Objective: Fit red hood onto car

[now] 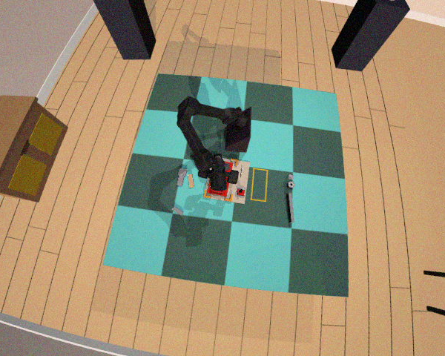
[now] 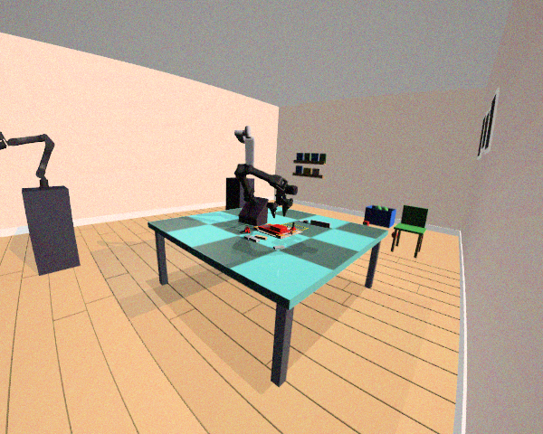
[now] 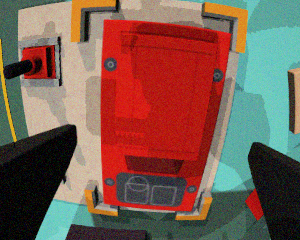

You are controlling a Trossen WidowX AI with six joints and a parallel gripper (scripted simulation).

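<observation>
The red hood (image 3: 170, 100) (image 2: 279, 227) lies on the red car chassis (image 3: 111, 31) and looks level, lined up with it. At its four corners grey rings with a small centre show in the wrist view; whether every peg is fully seated cannot be told. The engine block is hidden beneath the hood. Orange corner brackets (image 3: 80, 22) of the jig stand around the chassis. My gripper (image 3: 166, 143) (image 2: 280, 215) is open and empty, above the car, with one finger off each long side. No contact with the hood shows.
The beige jig board (image 3: 32, 107) also bears a small red block (image 3: 39, 62) (image 1: 240, 191) with a black peg. A wooden block (image 3: 298, 100) (image 1: 190, 180) and grey pieces (image 1: 182, 176) lie left of the board in the top view. A yellow outline (image 1: 266, 185) and dark bar (image 1: 291, 207) lie right.
</observation>
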